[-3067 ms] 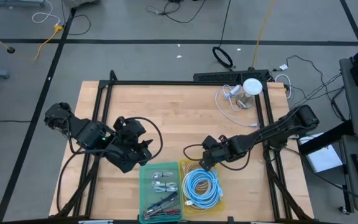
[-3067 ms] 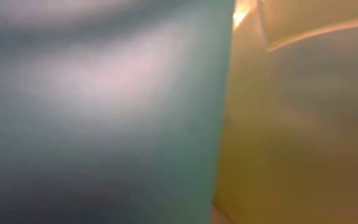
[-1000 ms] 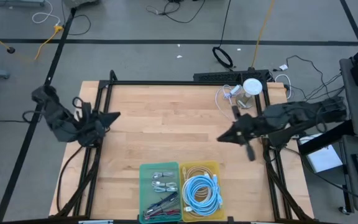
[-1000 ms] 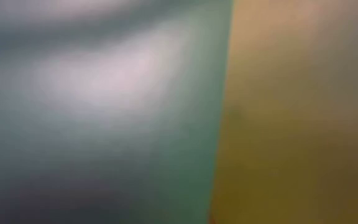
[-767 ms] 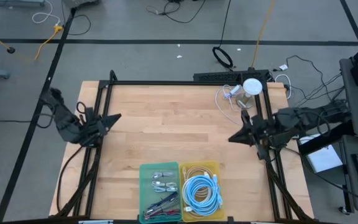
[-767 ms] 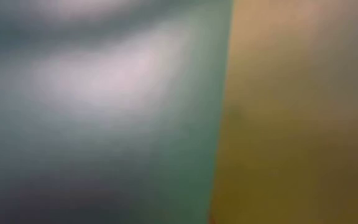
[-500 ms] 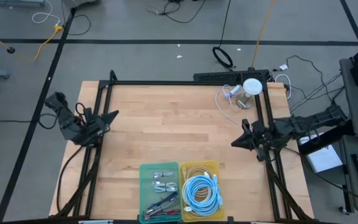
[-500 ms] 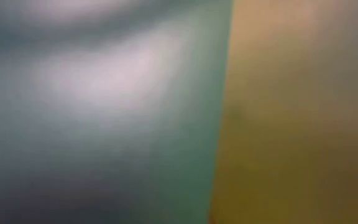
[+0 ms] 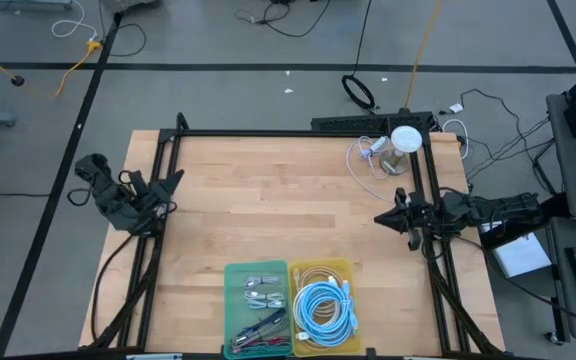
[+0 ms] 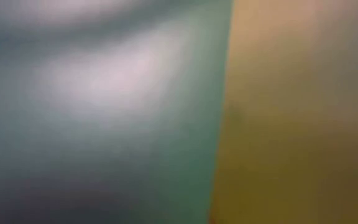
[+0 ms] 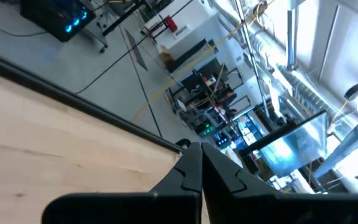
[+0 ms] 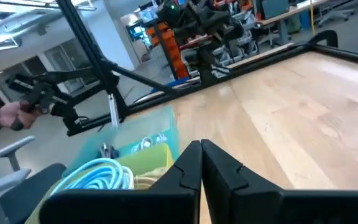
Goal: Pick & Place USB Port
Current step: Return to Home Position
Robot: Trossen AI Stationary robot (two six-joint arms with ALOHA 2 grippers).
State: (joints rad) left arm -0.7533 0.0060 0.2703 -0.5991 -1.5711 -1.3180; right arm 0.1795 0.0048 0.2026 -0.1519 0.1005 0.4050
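Small silver USB cables (image 9: 259,291) lie in the green plastic bin (image 9: 230,300), its long side running front to back at the near edge of the wooden table (image 9: 288,200). The left gripper (image 9: 174,181) and right gripper (image 9: 380,217) wait at the sides, pinched closed.

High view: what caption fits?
Left gripper and right gripper shut at table sides; green bin and yellow bin hold cables.

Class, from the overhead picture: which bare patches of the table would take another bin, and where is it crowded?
Widest stretch: the table between the left gripper and right gripper, from the back rail to the bins. Smaller patches flank the green bin and yellow bin at the front edge. Crowded: the back right corner, with a white cord.
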